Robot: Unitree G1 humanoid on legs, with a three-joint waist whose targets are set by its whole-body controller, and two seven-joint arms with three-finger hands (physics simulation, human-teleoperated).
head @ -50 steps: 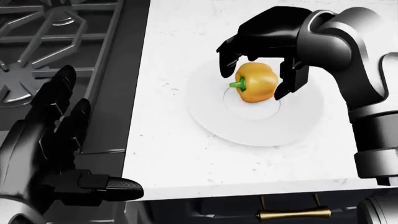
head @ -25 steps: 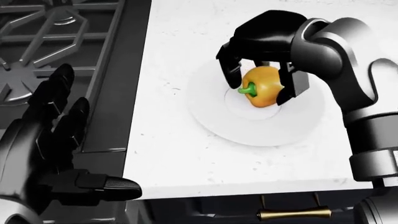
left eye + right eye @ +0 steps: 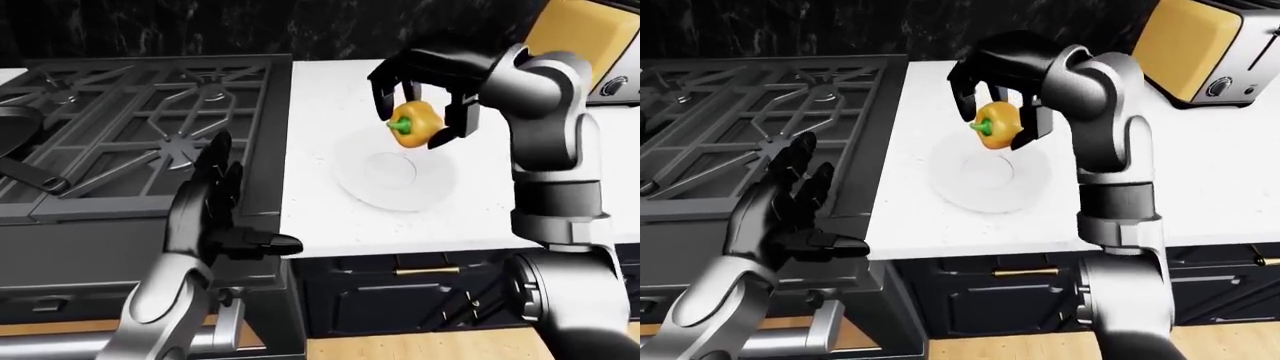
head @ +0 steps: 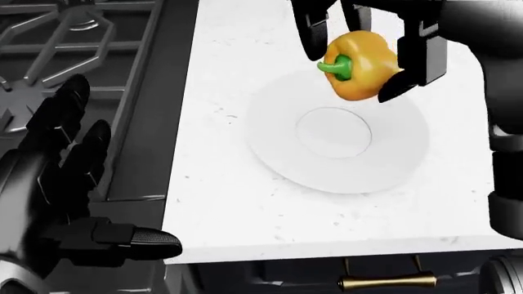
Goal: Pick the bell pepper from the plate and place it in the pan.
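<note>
The right hand (image 3: 425, 101) is pinching the bell pepper (image 4: 360, 65) between its dark fingers, one on each side, and holds it in the air above the plate (image 4: 339, 177), clear of the plate's surface, with the green stem pointing toward the stove (image 3: 150, 127). The left hand (image 3: 215, 217) hangs spread and empty over the stove's near edge, holding nothing. The step in hand looks like the lift off the plate, not yet a carry to the pan (image 3: 15, 139), which shows only as a dark rim and handle at the far left edge of the left-eye view, well apart from the plate across the whole stove. To do it well, the grip should probably stay firm and level, since the pepper is round and smooth and could roll out of a two-sided pinch if the wrist tilts. The raised grates between plate and pan call for keeping the pepper high during the crossing. The counter (image 4: 237, 202) beside the plate is open, with the toaster (image 3: 1200, 45) off on the side away from the stove, so nothing blocks the path except the left hand, which may need to draw aside.
</note>
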